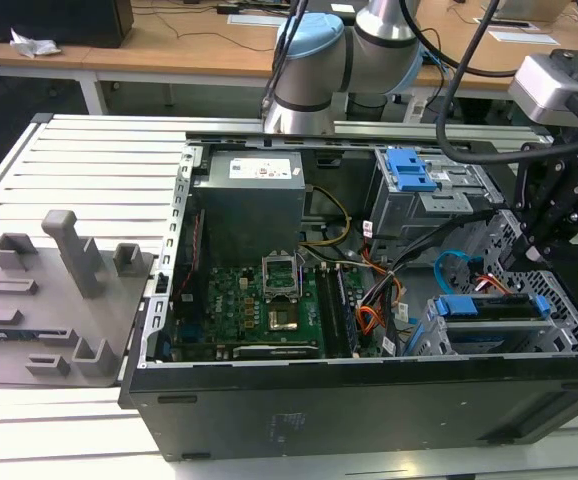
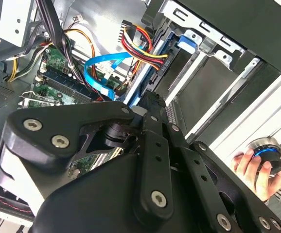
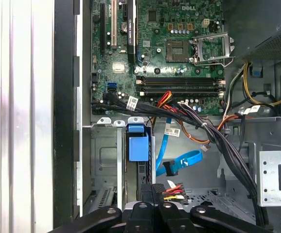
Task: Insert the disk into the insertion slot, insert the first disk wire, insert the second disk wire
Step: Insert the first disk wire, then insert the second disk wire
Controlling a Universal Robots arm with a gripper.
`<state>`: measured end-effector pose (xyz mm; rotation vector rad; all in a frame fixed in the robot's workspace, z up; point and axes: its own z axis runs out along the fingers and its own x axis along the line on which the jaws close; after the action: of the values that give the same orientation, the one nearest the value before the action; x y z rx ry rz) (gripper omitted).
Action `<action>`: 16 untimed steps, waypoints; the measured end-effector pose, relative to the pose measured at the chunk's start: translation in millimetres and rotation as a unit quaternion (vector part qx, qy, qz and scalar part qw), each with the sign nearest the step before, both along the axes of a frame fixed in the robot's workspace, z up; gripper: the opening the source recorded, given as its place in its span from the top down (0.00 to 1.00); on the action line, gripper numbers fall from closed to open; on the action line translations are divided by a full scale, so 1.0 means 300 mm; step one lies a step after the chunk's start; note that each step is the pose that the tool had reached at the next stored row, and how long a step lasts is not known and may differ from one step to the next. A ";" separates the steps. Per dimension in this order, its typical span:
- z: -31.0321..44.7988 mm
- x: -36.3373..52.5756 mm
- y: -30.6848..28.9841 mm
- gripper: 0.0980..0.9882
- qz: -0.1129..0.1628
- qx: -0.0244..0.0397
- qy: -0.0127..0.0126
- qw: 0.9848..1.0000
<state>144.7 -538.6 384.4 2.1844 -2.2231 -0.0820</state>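
The disk (image 1: 489, 308) lies in its blue frame inside the insertion slot (image 1: 572, 322), a grey perforated cage at the exterior view's right. My gripper (image 1: 522, 262) hangs over the disk's rear edge. In both wrist views the gripper (image 2: 153, 103) (image 3: 152, 190) is shut and empty, and the red, yellow and black first disk wire (image 3: 175, 191) runs out of a dark plug near it. The light-blue second disk wire (image 3: 182, 161) (image 2: 99, 68) (image 1: 452, 262) curls loose beside the disk frame (image 3: 138, 145), its dark plug hanging free.
The open case holds a motherboard (image 1: 259, 300), a power supply (image 1: 247, 200) and a taller cage with a blue latch (image 1: 409, 170). Black cable bundles (image 3: 213, 136) cross beside the slot. A grey fixture (image 1: 59, 290) sits on the table. A hand (image 2: 250, 165) rests on a round device.
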 end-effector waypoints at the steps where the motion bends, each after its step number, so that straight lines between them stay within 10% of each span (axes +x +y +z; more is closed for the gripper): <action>1: 0.000 0.000 0.000 0.99 0.000 0.000 0.000 1.000; 7: 0.000 -0.001 0.000 0.99 0.000 0.000 0.000 1.000; 12: 0.000 -0.002 0.000 0.64 0.000 0.000 0.000 1.000; 16: 0.000 -0.002 0.004 0.64 0.000 0.000 0.000 1.000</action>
<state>144.0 -537.4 384.4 2.1848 -2.2229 -0.0820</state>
